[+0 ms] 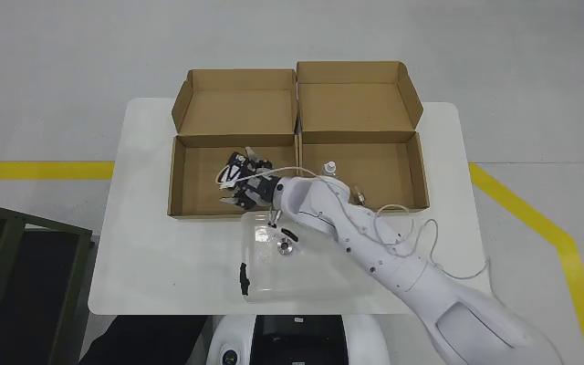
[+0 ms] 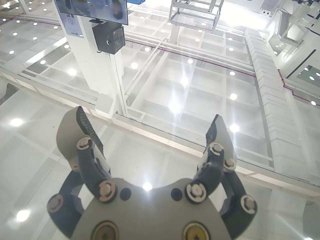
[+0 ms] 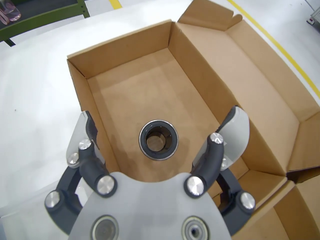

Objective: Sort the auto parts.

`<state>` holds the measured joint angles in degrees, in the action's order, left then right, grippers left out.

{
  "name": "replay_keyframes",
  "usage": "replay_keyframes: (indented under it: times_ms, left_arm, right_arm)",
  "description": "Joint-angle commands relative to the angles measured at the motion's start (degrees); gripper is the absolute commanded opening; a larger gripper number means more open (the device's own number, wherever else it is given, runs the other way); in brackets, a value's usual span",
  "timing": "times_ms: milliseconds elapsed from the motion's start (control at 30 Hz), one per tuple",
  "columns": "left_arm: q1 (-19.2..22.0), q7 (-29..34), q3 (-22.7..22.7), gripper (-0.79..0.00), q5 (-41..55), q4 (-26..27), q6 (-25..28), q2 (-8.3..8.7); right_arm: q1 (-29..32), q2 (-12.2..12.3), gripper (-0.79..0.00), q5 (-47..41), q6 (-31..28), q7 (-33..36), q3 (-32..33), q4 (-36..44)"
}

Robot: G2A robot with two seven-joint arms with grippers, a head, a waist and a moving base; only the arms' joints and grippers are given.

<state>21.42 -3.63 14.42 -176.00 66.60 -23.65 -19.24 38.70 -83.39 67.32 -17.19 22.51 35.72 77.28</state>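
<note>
- Top view: the right gripper [image 1: 239,178] hangs over the left box [image 1: 196,187], left of the frame's centre. The right box [image 1: 401,178] sits beside it. Below them, the clear tray [image 1: 315,274] holds a metal part [image 1: 286,246] and a black part [image 1: 244,278]. I can't quite make out what kind each is from here.
- Left wrist view: the left gripper [image 2: 148,114] points up at the ceiling, jaws spread wide with nothing between them.
- Right wrist view: the right gripper [image 3: 161,113] is wide open and grips nothing. The ring part [image 3: 174,139] lies flat on the box [image 3: 125,51] floor at the middle of the frame. It appears between the fingers but lies well below them.
- I judge the drop-off of this ring into the left box to be done.
- The next move, as I see it, calls for swinging down-frame to the tray. Then I'd line the open jaws over the metal part.
</note>
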Motion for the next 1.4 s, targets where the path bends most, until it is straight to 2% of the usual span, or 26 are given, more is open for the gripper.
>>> replay_keyframes:
  times_ms: [0,433,667,1033,1133,1233,1300,1367]
  left_arm:
    - [0.0,0.0,0.0,0.000,0.0,0.0,0.0,0.00]
    - [0.0,0.0,0.0,0.000,0.0,0.0,0.0,0.00]
    - [0.0,0.0,0.0,0.000,0.0,0.0,0.0,0.00]
    - [0.0,0.0,0.0,0.000,0.0,0.0,0.0,0.00]
    - [0.0,0.0,0.0,0.000,0.0,0.0,0.0,0.00]
    - [0.0,0.0,0.0,0.000,0.0,0.0,0.0,0.00]
    - [0.0,0.0,0.0,0.000,0.0,0.0,0.0,0.00]
    - [0.0,0.0,0.0,0.000,0.0,0.0,0.0,0.00]
  right_arm:
    - [1.3,0.7,0.000,1.2,-1.4,1.2,1.4,3.8]
    - [14.2,5.4,0.000,7.3,-15.2,6.4,8.7,24.3]
    - [21.0,7.6,0.000,12.0,-22.2,5.1,11.6,29.0]
    - [29.6,10.4,0.000,17.2,-26.7,2.9,17.0,31.4]
    - [30.5,10.8,-0.080,18.3,-27.5,2.7,17.6,30.6]
    - [31.0,11.1,-0.120,19.0,-27.9,2.3,17.9,29.8]
    - [31.3,11.2,-0.237,19.4,-28.0,2.2,18.0,29.0]
    - [31.5,11.4,-0.280,19.7,-28.1,2.1,18.1,28.2]
